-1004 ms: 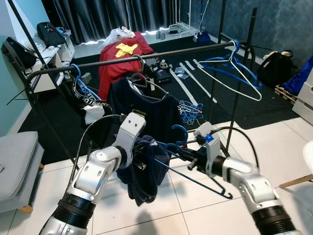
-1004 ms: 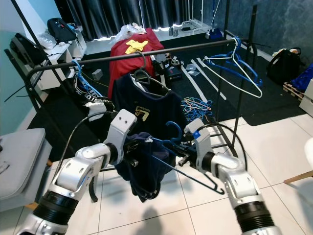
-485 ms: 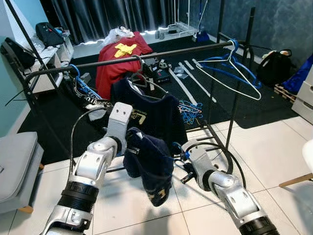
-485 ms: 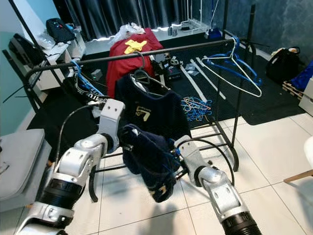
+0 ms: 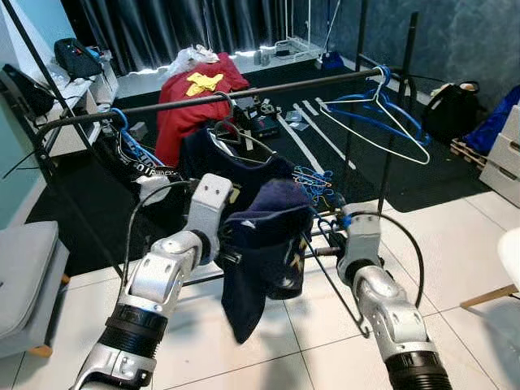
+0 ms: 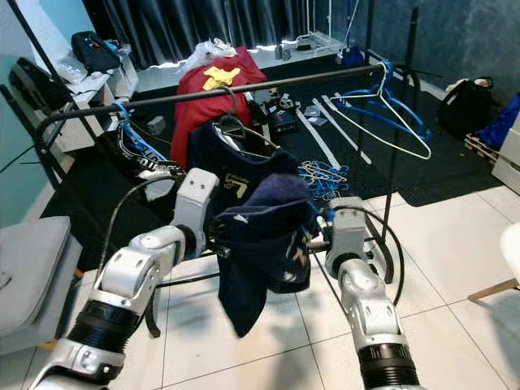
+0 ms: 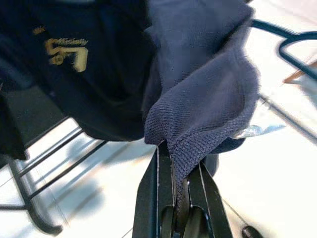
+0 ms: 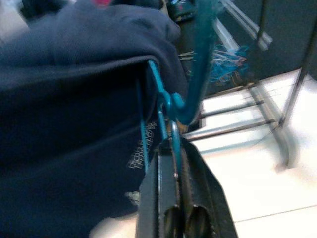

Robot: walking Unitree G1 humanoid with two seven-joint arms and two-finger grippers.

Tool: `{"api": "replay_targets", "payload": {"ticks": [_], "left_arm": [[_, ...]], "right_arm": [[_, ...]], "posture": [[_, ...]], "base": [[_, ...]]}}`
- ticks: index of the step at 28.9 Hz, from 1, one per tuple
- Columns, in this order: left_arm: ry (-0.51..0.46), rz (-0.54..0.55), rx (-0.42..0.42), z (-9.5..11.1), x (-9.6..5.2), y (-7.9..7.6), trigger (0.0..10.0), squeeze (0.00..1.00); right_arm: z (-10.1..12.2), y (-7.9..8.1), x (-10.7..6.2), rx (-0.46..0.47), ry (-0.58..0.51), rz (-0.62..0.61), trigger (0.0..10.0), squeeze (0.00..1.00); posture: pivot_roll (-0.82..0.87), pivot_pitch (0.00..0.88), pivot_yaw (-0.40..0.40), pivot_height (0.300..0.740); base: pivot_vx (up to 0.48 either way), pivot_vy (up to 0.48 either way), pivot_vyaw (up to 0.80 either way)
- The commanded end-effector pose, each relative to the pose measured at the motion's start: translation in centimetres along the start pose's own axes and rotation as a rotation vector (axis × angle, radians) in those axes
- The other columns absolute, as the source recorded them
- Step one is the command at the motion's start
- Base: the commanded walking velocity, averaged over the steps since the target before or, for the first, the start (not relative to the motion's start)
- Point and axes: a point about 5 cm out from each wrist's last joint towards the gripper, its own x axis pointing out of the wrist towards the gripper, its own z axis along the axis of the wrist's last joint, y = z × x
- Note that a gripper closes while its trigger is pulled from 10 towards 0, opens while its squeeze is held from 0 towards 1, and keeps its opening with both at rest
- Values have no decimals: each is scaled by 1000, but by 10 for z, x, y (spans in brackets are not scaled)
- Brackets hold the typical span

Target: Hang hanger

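Note:
A dark navy garment (image 5: 264, 244) hangs half-draped over a blue hanger (image 8: 168, 99) between my two arms, in front of the black clothes rail (image 5: 244, 93). In the left wrist view my left gripper (image 7: 181, 198) is shut on a fold of the navy cloth. In the right wrist view my right gripper (image 8: 171, 144) is shut on the hanger's neck, just below its hook. The hanger's lower bar (image 5: 337, 292) slants down towards the tiles. The cloth hides most of the hanger's shoulders.
On the rail hang a navy printed shirt (image 5: 236, 158) and blue and white hangers (image 5: 378, 110) at the right end. Loose blue hangers (image 5: 313, 180) lie on the floor. A grey seat (image 5: 24, 268) stands at the left.
Both grippers have stayed at about the same height, but the garment now sits higher and bunched. My right gripper swung right, and the hanger's bar tilted down towards the floor.

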Motion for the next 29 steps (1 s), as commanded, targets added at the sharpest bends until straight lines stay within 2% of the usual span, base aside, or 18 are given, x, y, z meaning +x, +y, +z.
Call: {"api": "replay_targets", "payload": {"ticks": [1, 2, 3, 5, 6, 7, 8, 9, 11, 13, 15, 17, 19, 21, 22, 26, 28, 29], "left_arm": [[10, -54, 40, -3, -4, -3, 10000, 0], [10, -54, 40, -3, -4, -3, 10000, 0], [-6, -100, 81, -3, -5, -9, 10000, 0], [-6, -100, 81, -3, -5, -9, 10000, 0], [-14, -128, 115, -3, -6, -14, 10000, 0], [-14, -128, 115, -3, -6, -14, 10000, 0], [-22, -143, 141, -4, -6, -17, 10000, 0], [-22, -143, 141, -4, -6, -17, 10000, 0], [-16, -113, 218, -12, -5, -14, 10000, 0], [-7, -81, 251, -17, -4, -9, 10000, 0], [-6, -74, 253, -18, -4, -8, 10000, 0], [-19, -91, 247, -14, -6, -8, 10000, 0], [-23, -100, 247, -13, -7, -9, 10000, 0], [-15, -162, 289, -15, -11, -12, 10000, 0], [-3, -199, 314, -19, -14, -13, 10000, 0], [9, -202, 322, -24, -15, -13, 10000, 0], [12, -201, 349, -28, -16, -13, 10000, 0], [12, -201, 349, -28, -16, -13, 10000, 0]], "right_arm": [[6, 12, 4, 196, 1, 111, 10000, 0], [6, 12, 4, 196, 1, 111, 10000, 0], [11, 26, 6, 333, 16, 240, 10000, 0], [11, 26, 6, 333, 16, 240, 10000, 0], [16, 37, 6, 427, 22, 333, 10000, 0], [16, 37, 6, 427, 22, 333, 10000, 0], [20, 46, 5, 495, 24, 398, 10000, 0], [20, 46, 5, 495, 24, 398, 10000, 0], [28, 57, 1, 609, -1, 465, 10000, 0], [33, 61, -2, 648, -19, 494, 10000, 0], [33, 61, -3, 621, -30, 480, 10000, 0], [33, 51, 2, 588, -64, 369, 10000, 0], [34, 48, 4, 588, -67, 345, 10000, 0], [41, 29, 9, 756, -145, 237, 10000, 0], [47, 16, 11, 877, -200, 171, 10000, 0], [57, 9, 12, 943, -250, 147, 10000, 0], [64, 3, 13, 1067, -294, 134, 10000, 0], [64, 3, 13, 1067, -294, 134, 10000, 0]], "posture": [[-5, 35, 128, 740], [-5, 35, 128, 740], [-3, 36, 126, 740], [-3, 36, 126, 740], [-3, 36, 125, 740], [-3, 36, 125, 740], [-3, 36, 123, 740], [-3, 36, 123, 740], [-4, 36, 123, 740], [-7, 41, 125, 740], [-7, 41, 125, 740], [-3, 42, 121, 740], [-3, 42, 121, 740], [1, 38, 117, 740], [2, 40, 116, 740], [3, 41, 112, 740], [5, 42, 110, 740], [5, 42, 110, 740]], "base": [[0, 0, 0], [0, 0, 0], [0, 0, 0], [0, 0, 0], [0, 0, 0], [0, 0, 0], [0, 0, 0], [0, 0, 0], [0, 0, 0], [0, 0, 0], [0, 0, 0], [0, 0, 0], [0, 0, 0], [0, 0, 0], [0, 0, 0], [0, 0, 0], [0, 0, 0], [0, 0, 0]]}}
